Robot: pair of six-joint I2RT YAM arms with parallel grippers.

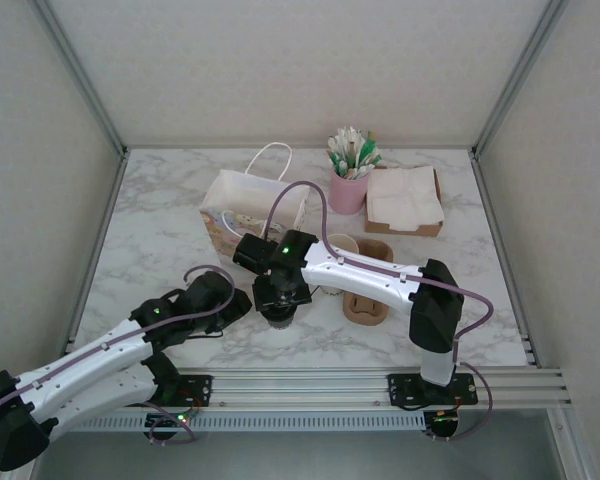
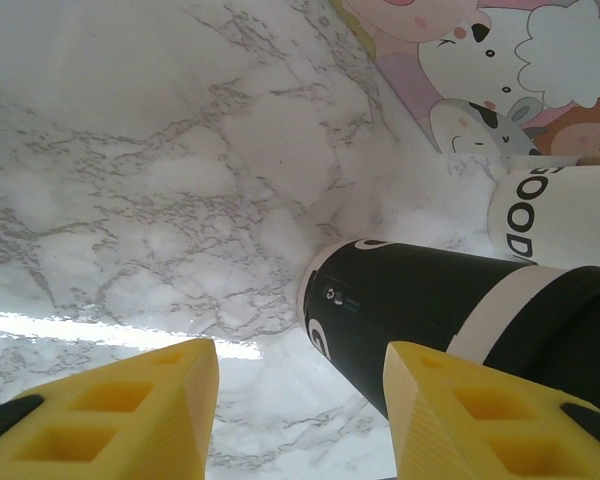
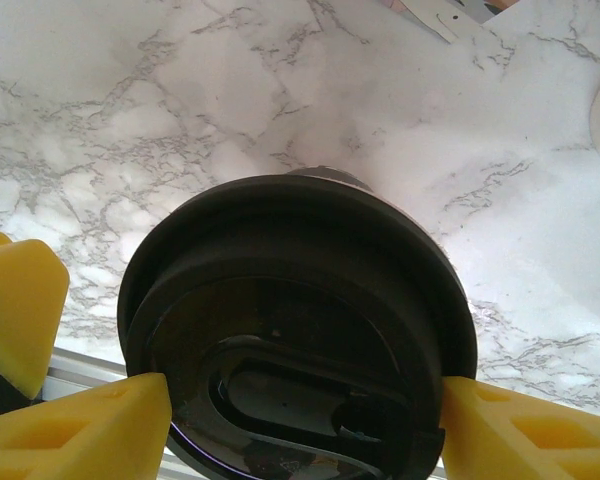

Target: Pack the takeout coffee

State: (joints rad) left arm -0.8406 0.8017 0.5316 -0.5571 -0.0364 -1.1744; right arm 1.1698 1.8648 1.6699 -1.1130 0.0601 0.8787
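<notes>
Right claw point(image 3: 300, 400) is clamped on the takeout coffee point(image 3: 300, 300), a paper cup with black sleeve, cream band and round black plastic lid; a yellow finger pad point(image 3: 90, 425) sits against each side of the lid rim. In the top view the right claw point(image 1: 278, 298) is over the takeout coffee point(image 1: 278, 316), at roughly 6 o'clock of the middle of the white marble-pattern tabletop point(image 1: 180, 250). I cannot tell if the cup base is touching the tabletop or not. Left claw point(image 1: 235, 300) sits at 9 o'clock of the coffee, close by; the left wrist view has the left claw point(image 2: 295, 365) about half open with nothing between the yellow fingers, and the takeout coffee point(image 2: 420, 310) is just ahead of its right finger. A cream paper cup printed "GOOD" point(image 2: 555, 215) stands just behind the coffee, at 1 o'clock of it point(image 1: 340, 246); I cannot tell whether it is one cup or several nested. White paper bag with cartoon animal print point(image 1: 245, 195) is at 11 o'clock. Brown moulded-pulp cup carrier point(image 1: 366, 310) is at 3 o'clock. Pink cup of packets point(image 1: 348, 185) and brown box of white napkins point(image 1: 405, 200) sit along the far edge, 12 to 2 o'clock.
</notes>
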